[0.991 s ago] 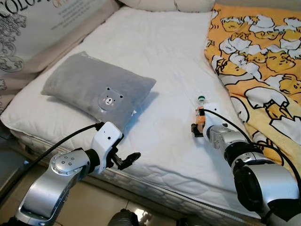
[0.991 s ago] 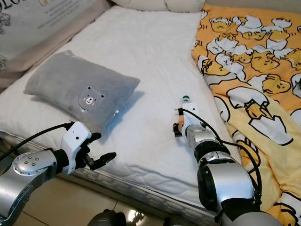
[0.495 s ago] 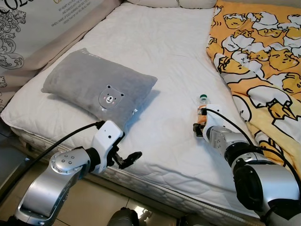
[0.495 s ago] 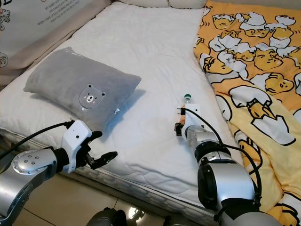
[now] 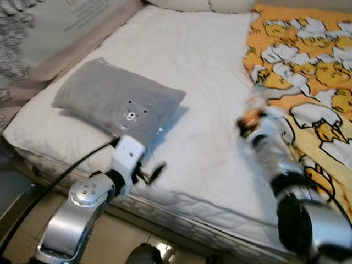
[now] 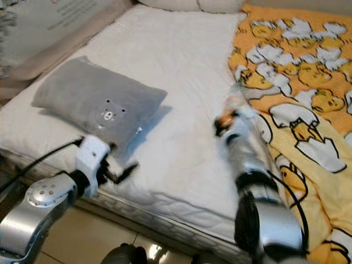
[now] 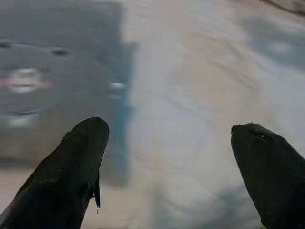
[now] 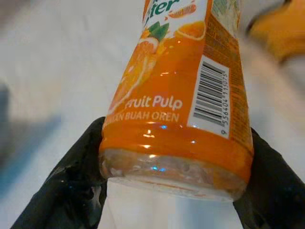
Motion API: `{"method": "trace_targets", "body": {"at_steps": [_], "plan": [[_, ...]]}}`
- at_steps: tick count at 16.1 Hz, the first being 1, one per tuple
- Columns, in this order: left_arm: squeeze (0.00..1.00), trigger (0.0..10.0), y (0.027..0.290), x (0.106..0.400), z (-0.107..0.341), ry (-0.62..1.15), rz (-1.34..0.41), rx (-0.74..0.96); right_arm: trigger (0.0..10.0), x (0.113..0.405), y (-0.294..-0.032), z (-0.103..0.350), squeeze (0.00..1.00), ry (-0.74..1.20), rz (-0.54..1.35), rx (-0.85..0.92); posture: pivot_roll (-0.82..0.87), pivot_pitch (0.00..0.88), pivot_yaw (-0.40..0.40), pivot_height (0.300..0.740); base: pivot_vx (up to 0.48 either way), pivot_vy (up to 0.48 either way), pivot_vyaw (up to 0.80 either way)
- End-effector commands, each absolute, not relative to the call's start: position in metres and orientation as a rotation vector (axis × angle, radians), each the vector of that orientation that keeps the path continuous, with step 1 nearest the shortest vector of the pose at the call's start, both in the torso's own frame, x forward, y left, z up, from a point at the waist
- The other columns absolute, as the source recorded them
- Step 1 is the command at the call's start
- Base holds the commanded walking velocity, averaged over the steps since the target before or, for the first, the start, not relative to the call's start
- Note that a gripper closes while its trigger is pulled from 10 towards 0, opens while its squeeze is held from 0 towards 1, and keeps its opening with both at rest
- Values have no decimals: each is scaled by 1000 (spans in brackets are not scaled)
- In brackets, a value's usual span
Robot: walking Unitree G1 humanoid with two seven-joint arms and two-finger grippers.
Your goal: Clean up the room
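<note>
Right gripper [image 8: 174, 191] clamps one orange bottle [image 8: 183, 95]; blurred, seemingly above bed [image 5: 198, 82].

We see our right gripper [image 8: 174, 179] clamped around the base of an orange juice bottle [image 8: 183, 95], with what looks like blurred white bedding [image 8: 52, 62] beyond.

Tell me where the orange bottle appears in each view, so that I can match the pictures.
Left eye view: bottle, blurred, at the right gripper, beside the yellow blanket.
Right eye view: same spot.
Right wrist view: close up, clamped near its base.
Left wrist view: not in it.
Shared landmark: white mattress.
</note>
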State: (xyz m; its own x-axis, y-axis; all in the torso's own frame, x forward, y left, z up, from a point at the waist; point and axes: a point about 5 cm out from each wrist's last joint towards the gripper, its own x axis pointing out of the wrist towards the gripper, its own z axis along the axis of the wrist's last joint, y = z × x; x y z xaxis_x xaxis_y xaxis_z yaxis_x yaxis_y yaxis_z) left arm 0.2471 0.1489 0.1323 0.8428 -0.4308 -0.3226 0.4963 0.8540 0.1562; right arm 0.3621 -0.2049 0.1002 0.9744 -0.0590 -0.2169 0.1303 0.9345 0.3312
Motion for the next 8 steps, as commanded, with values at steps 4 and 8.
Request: {"method": "trace_targets", "body": {"at_steps": [4,8], "plan": [[145,10000,162,238,147,173,-299,117,10000,288,-205,133,0,-16,61,355,-36,0,91,740,0,0,0],[0,10000,149,220,135,219,-294,171,10000,243,-174,129,0,41,254,273,-60,0,101,740,0,0,183]]}}
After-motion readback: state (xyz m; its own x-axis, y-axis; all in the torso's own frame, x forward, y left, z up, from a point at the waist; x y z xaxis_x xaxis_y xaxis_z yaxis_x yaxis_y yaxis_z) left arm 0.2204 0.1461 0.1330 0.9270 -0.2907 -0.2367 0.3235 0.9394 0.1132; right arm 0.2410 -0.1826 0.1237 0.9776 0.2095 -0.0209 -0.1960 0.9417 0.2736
